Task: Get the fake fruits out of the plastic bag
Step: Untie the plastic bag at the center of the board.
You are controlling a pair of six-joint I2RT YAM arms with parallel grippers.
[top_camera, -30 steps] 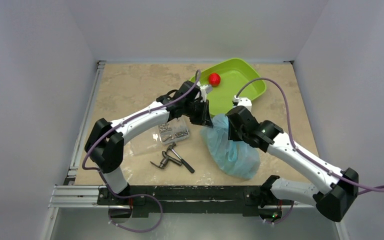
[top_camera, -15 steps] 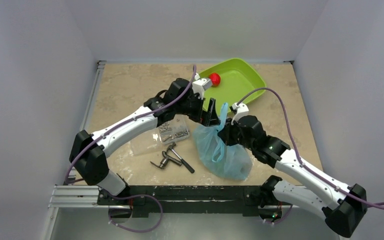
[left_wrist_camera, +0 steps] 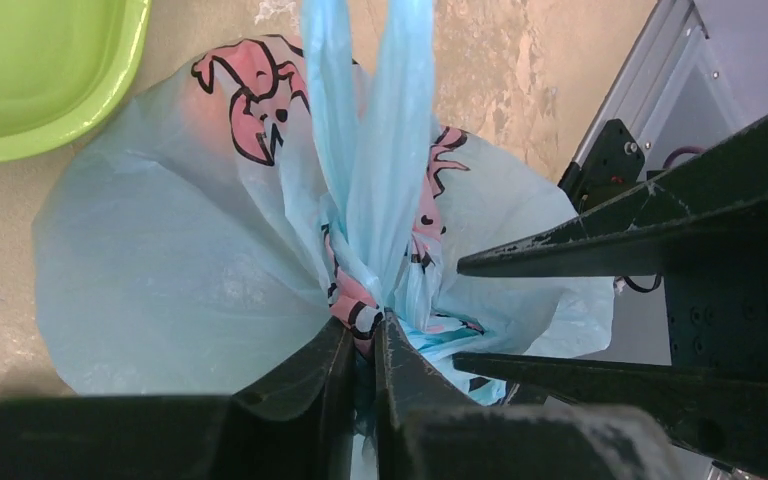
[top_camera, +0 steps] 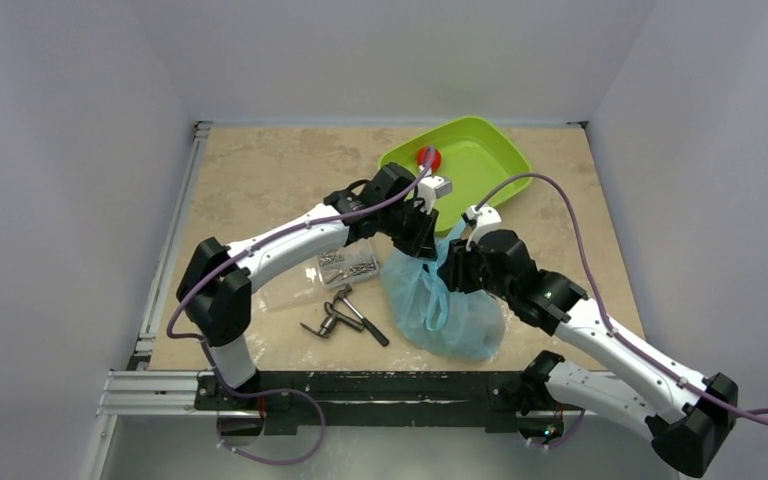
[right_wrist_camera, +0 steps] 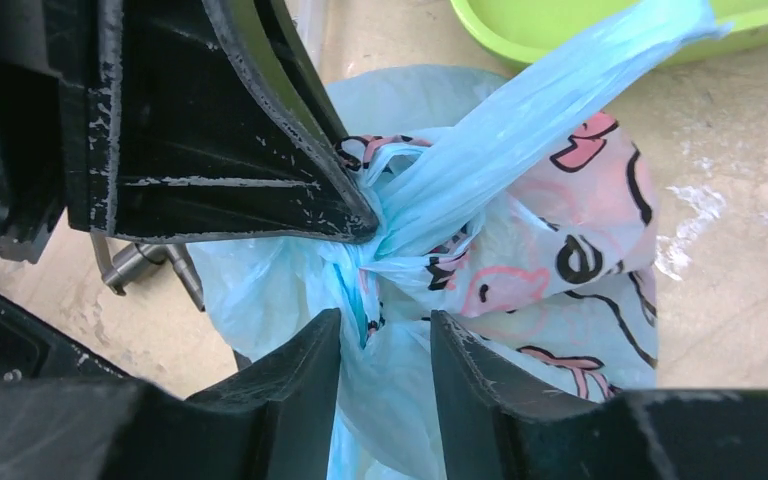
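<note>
Both arms bend inward over the plastic bag [top_camera: 460, 320] by the table's [top_camera: 260, 170] near edge. The left gripper [left_wrist_camera: 365, 335] pinches its gathered neck. The right gripper [right_wrist_camera: 385, 325] straddles it, jaws apart.

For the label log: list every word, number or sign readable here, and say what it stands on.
No readable text in any view.
Bag: only pink cartoon figures outlined in black, no letters.
Tray: no markings visible.
Screw packet: too small to tell.
</note>
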